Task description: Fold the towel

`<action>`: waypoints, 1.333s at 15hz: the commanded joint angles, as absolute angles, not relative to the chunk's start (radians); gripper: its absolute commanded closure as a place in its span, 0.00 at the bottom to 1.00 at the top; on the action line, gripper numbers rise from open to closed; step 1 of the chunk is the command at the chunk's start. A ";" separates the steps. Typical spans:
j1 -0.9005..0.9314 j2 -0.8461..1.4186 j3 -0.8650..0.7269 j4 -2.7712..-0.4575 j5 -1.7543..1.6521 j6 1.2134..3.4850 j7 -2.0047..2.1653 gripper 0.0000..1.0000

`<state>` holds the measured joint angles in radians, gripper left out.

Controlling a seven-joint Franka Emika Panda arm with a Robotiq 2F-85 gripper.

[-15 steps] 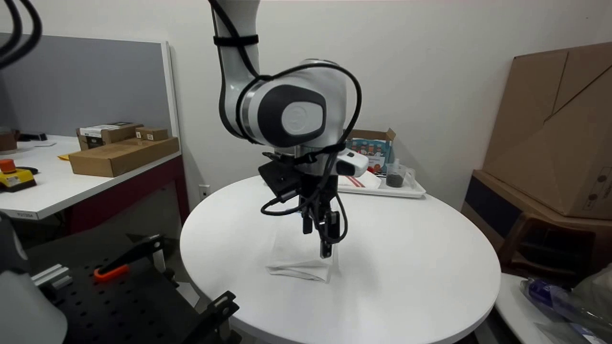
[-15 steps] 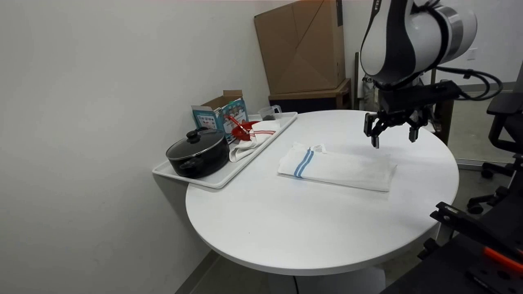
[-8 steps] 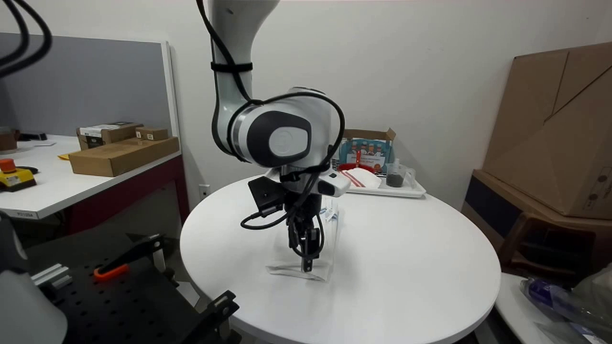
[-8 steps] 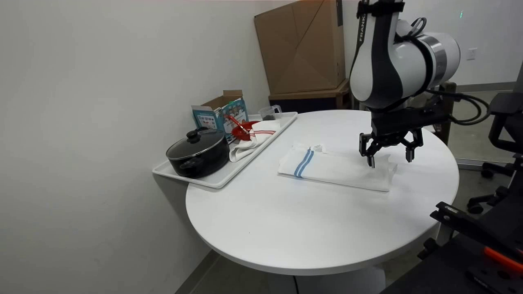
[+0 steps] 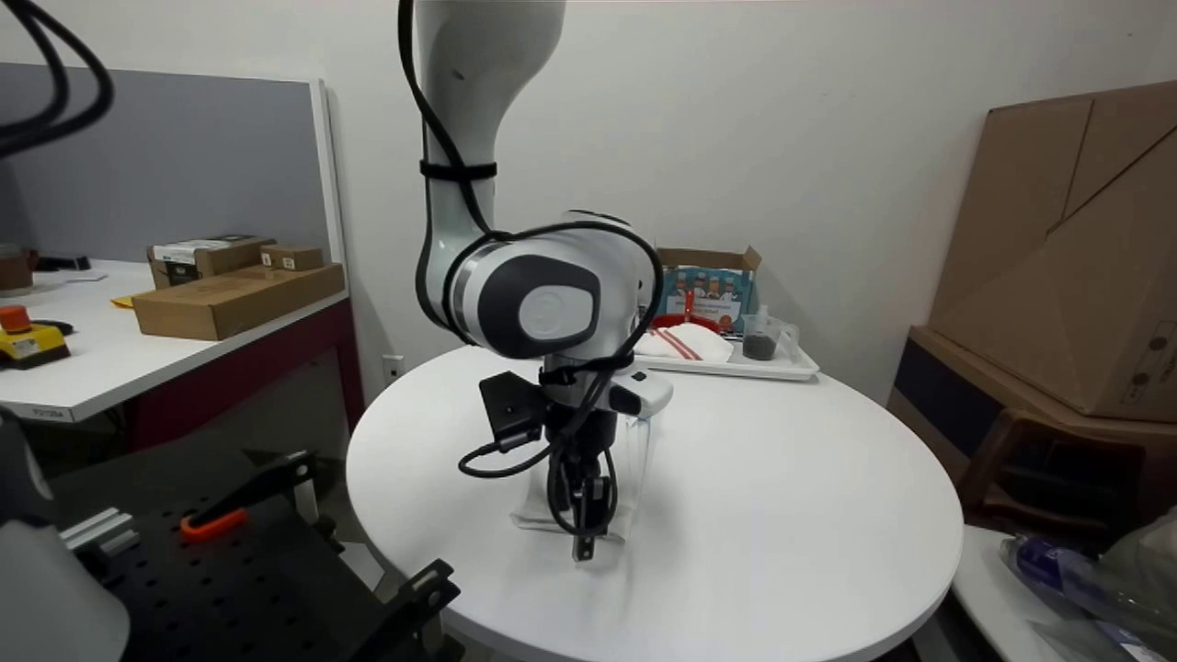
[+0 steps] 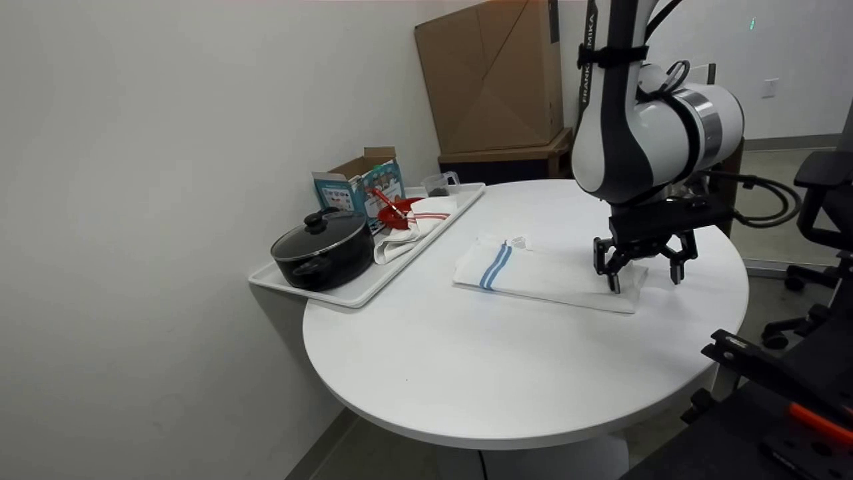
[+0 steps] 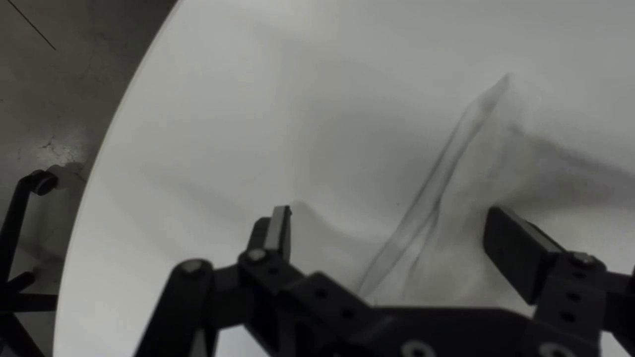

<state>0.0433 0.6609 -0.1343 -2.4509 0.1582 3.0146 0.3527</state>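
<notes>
Lying doubled on the table (image 6: pixel 466 360), the towel (image 6: pixel 533 272) showed parted layers at its plain end, so a closing grip could catch only some of them; coming down too low could ruck it instead. The gripper (image 6: pixel 645 283) stood wide at that end, holding nothing, one finger (image 7: pixel 516 248) over the towel, the other past it above the table; whether either touched anything was unclear. Beyond, the plain end faced the table edge nearest the chair (image 6: pixel 825 172), the striped end faced the edge under the tray (image 6: pixel 355 298).
</notes>
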 commanded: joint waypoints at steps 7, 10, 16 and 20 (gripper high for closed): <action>0.031 0.681 -0.088 -2.440 0.195 3.083 0.331 0.68; 0.001 0.662 -0.067 -2.451 0.193 3.071 0.313 0.92; -0.065 0.556 -0.038 -2.571 0.186 3.073 0.263 0.97; -0.134 0.439 -0.008 -2.692 0.174 3.090 0.191 0.97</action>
